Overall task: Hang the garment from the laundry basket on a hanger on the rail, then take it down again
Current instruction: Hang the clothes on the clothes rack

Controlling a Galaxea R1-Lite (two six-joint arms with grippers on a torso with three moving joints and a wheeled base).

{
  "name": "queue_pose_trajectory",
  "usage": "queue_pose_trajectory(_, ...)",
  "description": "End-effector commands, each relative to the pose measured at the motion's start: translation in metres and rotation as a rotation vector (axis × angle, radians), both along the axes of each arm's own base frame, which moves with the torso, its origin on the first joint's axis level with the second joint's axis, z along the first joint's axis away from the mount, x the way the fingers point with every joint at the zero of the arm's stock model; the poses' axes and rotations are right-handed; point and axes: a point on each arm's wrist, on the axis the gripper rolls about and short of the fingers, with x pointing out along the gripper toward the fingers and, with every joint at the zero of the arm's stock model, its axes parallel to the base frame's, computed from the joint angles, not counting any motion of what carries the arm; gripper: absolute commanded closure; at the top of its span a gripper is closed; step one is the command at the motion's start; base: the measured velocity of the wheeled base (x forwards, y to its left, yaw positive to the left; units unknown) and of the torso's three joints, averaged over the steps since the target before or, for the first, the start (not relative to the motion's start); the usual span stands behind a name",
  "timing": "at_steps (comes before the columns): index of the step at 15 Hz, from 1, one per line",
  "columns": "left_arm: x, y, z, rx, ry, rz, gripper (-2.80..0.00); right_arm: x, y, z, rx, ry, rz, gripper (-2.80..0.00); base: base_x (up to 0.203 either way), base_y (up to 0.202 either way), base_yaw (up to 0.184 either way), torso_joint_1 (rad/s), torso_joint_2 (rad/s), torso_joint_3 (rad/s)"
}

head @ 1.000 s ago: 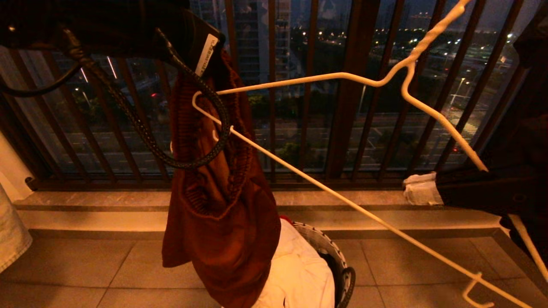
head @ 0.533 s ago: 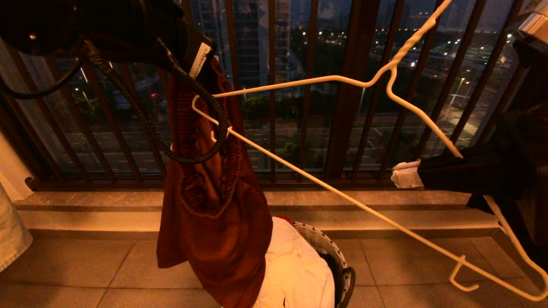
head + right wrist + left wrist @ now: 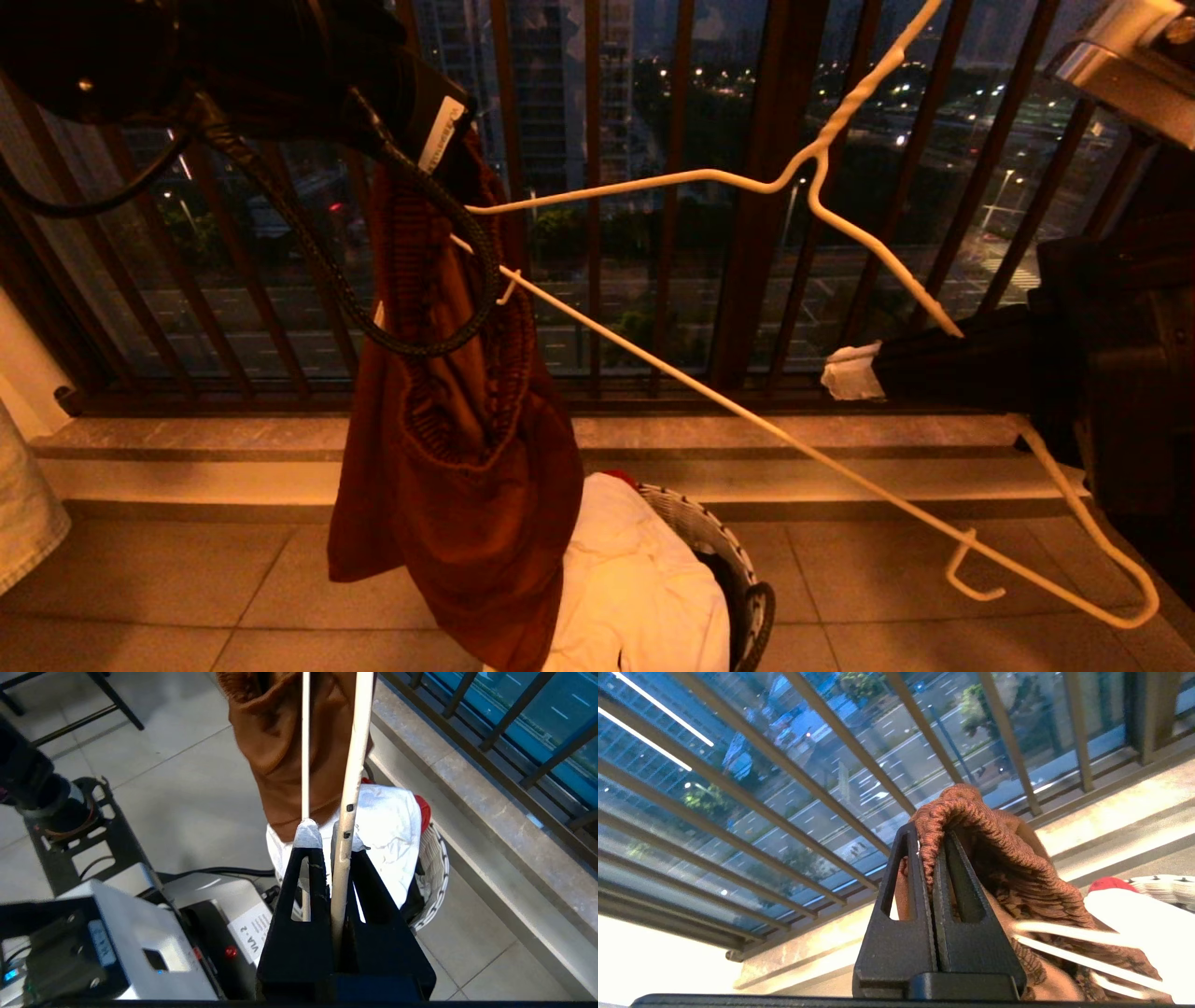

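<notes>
The left gripper (image 3: 931,854) is closed on the gathered waistband of the garment (image 3: 467,467), the rust-brown shorts. In the head view it sits at about 11 o'clock, high in the scene. The waistband fabric folds over the fingertips (image 3: 913,844) and is pinched between the two black fingers. The shorts hang freely below the grip, clear of the floor (image 3: 140,579), with the lower hem in front of the laundry basket (image 3: 719,551).

The right gripper (image 3: 327,840) is closed on the hanger (image 3: 747,425), the thin white wire one. In the head view it enters at about 3 o'clock. It clamps the sloping shoulder wire; the straight bottom wire passes just beside one finger. The hanger is held tilted, with the twisted neck pointing to about 1 o'clock and the far end at about 10 o'clock. That far end reaches the waistband opening of the shorts; whether the wire passes inside the fabric cannot be determined.

The laundry basket stands on the tiled floor at about 6 o'clock, just beside the stone ledge (image 3: 233,439). A white cloth (image 3: 635,588) lies heaped over the basket, with a red item (image 3: 423,812) at the rim. A dark barred railing (image 3: 766,187) runs behind the ledge. A light denim fabric (image 3: 28,523) shows at about 8 o'clock.
</notes>
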Motion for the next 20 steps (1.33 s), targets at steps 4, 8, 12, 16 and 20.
queue_pose_trajectory(4, -0.002, -0.001, 0.001, -0.010, 0.000, -0.025, 0.00, 0.016, 0.014, 0.000, -0.038, -0.020, -0.028, 0.00, 0.000, 0.000, 0.000, 0.000, 0.00, 0.000)
queue_pose_trajectory(8, -0.012, -0.020, -0.003, -0.079, 0.020, -0.101, 0.00, 0.021, 0.018, -0.003, -0.051, -0.010, -0.028, 0.00, 0.000, 0.000, 0.000, 0.000, 0.00, 0.000)
queue_pose_trajectory(12, -0.018, -0.035, -0.008, -0.192, 0.059, -0.155, 0.00, 0.029, 0.015, -0.006, -0.029, -0.020, -0.066, 0.00, 0.000, 0.000, 0.000, 0.000, 0.00, 0.000)
queue_pose_trajectory(16, -0.022, -0.041, -0.007, -0.243, 0.067, -0.178, 0.00, 0.042, 0.023, -0.022, -0.022, -0.018, -0.066, 0.00, 0.000, 0.000, 0.000, 0.000, 0.00, 0.000)
queue_pose_trajectory(20, -0.034, -0.046, -0.004, -0.313, 0.079, -0.216, 0.00, 0.055, 0.034, -0.026, 0.042, -0.019, -0.084, 0.00, 0.000, 0.000, 0.000, 0.000, 0.00, 0.000)
